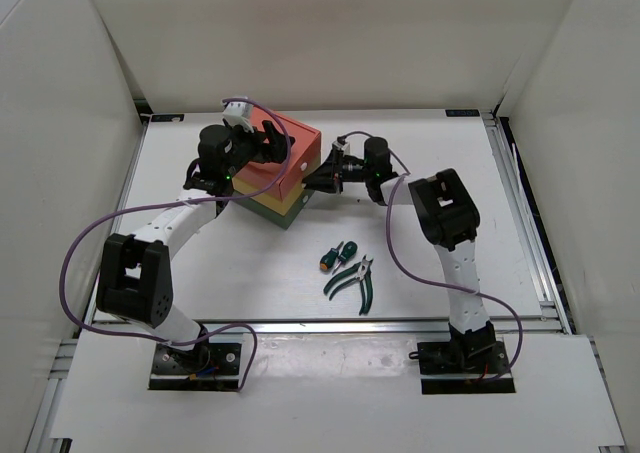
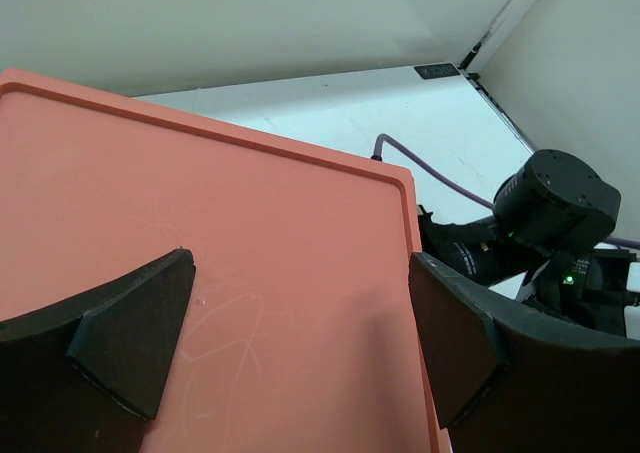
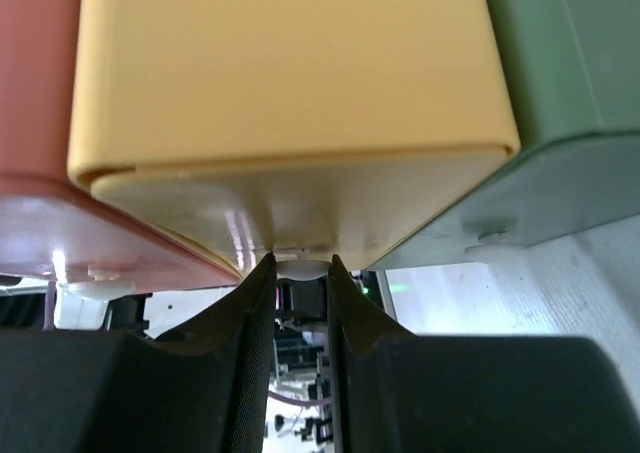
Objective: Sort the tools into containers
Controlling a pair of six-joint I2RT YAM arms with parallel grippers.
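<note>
The right gripper (image 3: 301, 285) pinches the small white knob (image 3: 300, 267) of the yellow middle drawer box (image 3: 290, 93), which sits between the salmon-red top box (image 2: 200, 223) and the dark green bottom box (image 3: 570, 93). The left gripper (image 2: 300, 343) gapes over the top box. Green-handled pliers (image 1: 352, 278), a green stubby screwdriver (image 1: 347, 250) and another green stubby screwdriver (image 1: 326, 263) lie on the white table (image 1: 270, 283) near the stack.

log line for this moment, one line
left gripper: open over red box | right gripper: shut on yellow drawer tab | pliers, screwdrivers: on table, unsorted
</note>
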